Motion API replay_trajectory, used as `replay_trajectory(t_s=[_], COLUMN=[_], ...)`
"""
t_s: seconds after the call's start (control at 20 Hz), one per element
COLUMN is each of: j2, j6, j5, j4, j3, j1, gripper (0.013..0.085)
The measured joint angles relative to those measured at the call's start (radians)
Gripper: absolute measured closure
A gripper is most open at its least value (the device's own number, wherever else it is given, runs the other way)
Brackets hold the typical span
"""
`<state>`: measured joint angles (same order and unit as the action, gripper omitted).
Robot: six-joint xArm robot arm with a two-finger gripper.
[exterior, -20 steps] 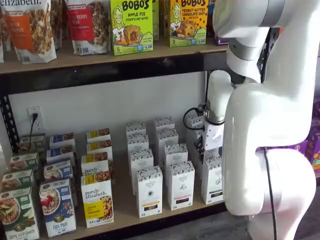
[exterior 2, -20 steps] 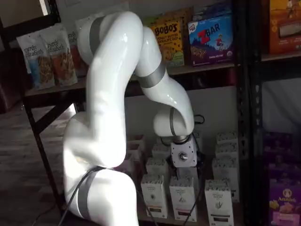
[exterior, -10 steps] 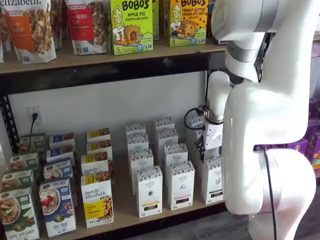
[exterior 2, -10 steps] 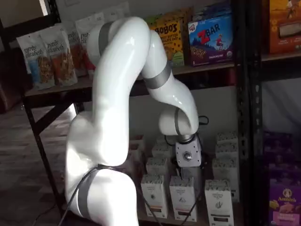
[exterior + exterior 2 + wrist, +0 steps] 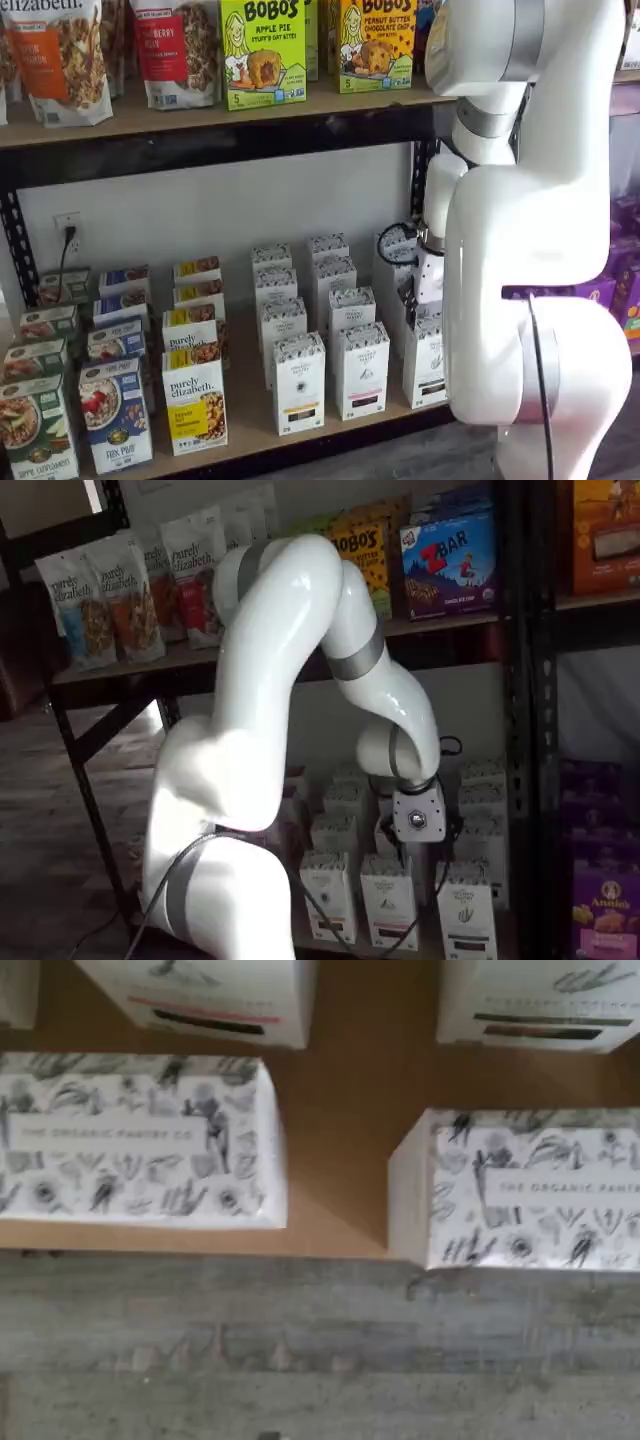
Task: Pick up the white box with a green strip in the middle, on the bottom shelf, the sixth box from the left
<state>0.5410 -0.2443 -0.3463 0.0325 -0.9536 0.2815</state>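
The black fingers [image 5: 408, 300] hang low at the right end of the bottom shelf [image 5: 248, 400], mostly hidden behind the white arm [image 5: 530, 230]. They are spread as wide as they go, and nothing appears to be held.

Just below and in front of them stands the white box [image 5: 425, 362], front of the right-hand column of tall white cartons, at the shelf's front edge. In a shelf view it shows beside its neighbours [image 5: 466, 920]. The wrist view looks straight down on speckled carton tops at the board's edge; the box is probably this one [image 5: 530, 1190], with bare board between it and the next carton [image 5: 140, 1140].

The box is likely light, thin cardboard: stiff at the corners, easily dented on its wide faces, and smooth enough to slip. Being tall and narrow, it would tip from a sideways nudge. The best hold looks to be across its two narrow sides, near the top, using the gap beside it and squeezing gently.
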Motion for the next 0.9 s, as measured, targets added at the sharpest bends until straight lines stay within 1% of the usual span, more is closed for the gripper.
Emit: replay_trajectory(t_s=[0.2, 0.4, 0.65, 0.8, 0.9], j2=[0.047, 0.088, 0.13, 0.153, 0.163], j6=[-0.003, -0.036, -0.04, -0.056, -0.074], j5=[0.005, 0.001, -0.002, 0.004, 0.006], j4=[0.017, -0.007, -0.002, -0.016, -0.034], j3=[-0.046, -0.092, -0.136, -0.156, -0.167], j1=[0.019, 0.029, 0.037, 0.041, 0.041], gripper=[0.013, 0.013, 0.013, 0.013, 0.013])
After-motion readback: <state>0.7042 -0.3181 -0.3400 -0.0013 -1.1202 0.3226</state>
